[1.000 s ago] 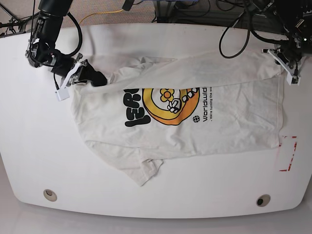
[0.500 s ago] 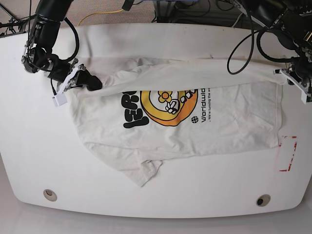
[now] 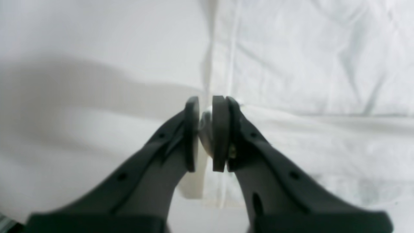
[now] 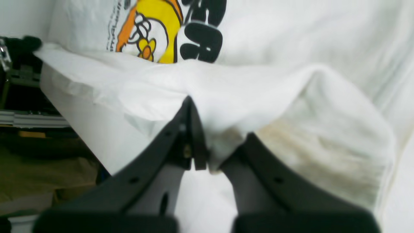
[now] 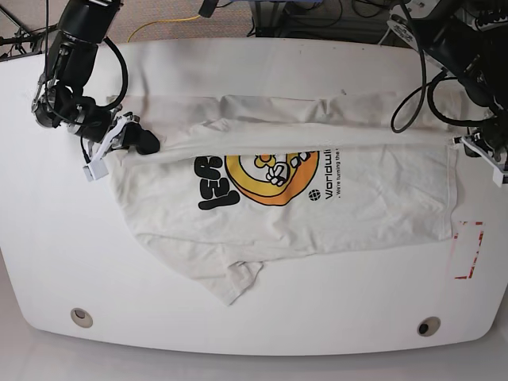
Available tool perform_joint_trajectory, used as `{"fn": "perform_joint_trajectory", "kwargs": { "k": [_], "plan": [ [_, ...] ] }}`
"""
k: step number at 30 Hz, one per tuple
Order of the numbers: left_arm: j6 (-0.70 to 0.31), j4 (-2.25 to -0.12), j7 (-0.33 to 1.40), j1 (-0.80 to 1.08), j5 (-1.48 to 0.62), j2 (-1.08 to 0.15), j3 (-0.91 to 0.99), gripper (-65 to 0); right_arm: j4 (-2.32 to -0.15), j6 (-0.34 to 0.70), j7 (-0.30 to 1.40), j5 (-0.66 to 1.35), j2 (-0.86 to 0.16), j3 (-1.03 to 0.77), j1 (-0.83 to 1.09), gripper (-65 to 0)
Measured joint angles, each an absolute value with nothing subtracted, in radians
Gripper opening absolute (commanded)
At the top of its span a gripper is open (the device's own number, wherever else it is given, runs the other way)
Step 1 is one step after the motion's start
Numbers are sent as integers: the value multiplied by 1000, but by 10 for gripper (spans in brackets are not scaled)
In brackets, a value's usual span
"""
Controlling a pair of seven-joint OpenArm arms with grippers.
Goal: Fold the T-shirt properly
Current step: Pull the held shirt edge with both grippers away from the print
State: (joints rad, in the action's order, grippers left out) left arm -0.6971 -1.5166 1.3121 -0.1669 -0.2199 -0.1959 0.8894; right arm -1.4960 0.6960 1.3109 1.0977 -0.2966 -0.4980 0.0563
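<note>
both tools grip the t-shirt (image 5: pixel 381 190): left tool (image 3: pixel 206 134) its hem, right tool (image 4: pixel 207 161) a shoulder fold.

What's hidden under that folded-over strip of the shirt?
The fold on the T-shirt covers the top of the black lettering and of the orange-yellow graphic; their lower parts show. Whatever is printed further up under the flap cannot be seen.

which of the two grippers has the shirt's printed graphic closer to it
The right gripper, on the base view's left: the T-shirt's black lettering lies near it. The left gripper holds plain cloth.
</note>
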Motion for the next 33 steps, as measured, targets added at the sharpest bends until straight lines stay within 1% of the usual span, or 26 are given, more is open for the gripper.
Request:
{"fn": "perform_joint_trajectory", "kwargs": {
  "k": [6, 13, 15, 16, 18, 19, 21, 23, 24, 25, 27, 28, 33],
  "plan": [
    [-697, -1340, 1194, -175, -207, -234, 891, -596, -1494, 696, 1314, 1025, -299, -498, 46, -650],
    [-696, -1161, 1096, -205, -205, -290, 842, -593, -1458, 696, 1314, 1005, -308, -495, 28, -650],
    [-697, -1134, 1074, -215, -210, -294, 830, -575, -1437, 696, 1319, 999, -319, -493, 25, -628],
    [-697, -1129, 1072, -217, -211, -294, 830, -556, -1431, 696, 1318, 999, -325, -493, 24, -598],
    [-697, -1123, 1072, -217, -216, -297, 825, -503, -1415, 696, 1316, 1002, -341, -495, 19, -496],
    [-697, -1122, 1072, -217, -220, -299, 822, -481, -1406, 696, 1313, 1002, -349, -498, 16, -458],
    [-697, -1121, 1073, -226, -221, -302, 823, -404, -1394, 696, 1314, 997, -366, -498, 17, -314],
    [-696, -1120, 1084, -238, -207, -306, 811, -363, -1396, 696, 1314, 999, -377, -501, 19, -220],
    [-696, -1120, 1084, -243, -202, -309, 799, -340, -1398, 696, 1314, 1002, -380, -503, 19, -163],
    [-696, -1120, 1085, -250, -206, -311, 789, -328, -1404, 696, 1314, 1002, -379, -508, 20, -127],
    [-696, -1128, 1118, -259, -224, -307, 785, -321, -1423, 696, 1314, 1005, -379, -533, 34, -79],
    [-697, -1140, 1156, -262, -225, -305, 785, -321, -1443, 696, 1313, 1015, -379, -558, 46, -71],
    [-697, -1285, 1266, -241, -218, -300, 788, -319, -1551, 697, 1347, 996, -388, -654, 106, -75]
  ]
}}
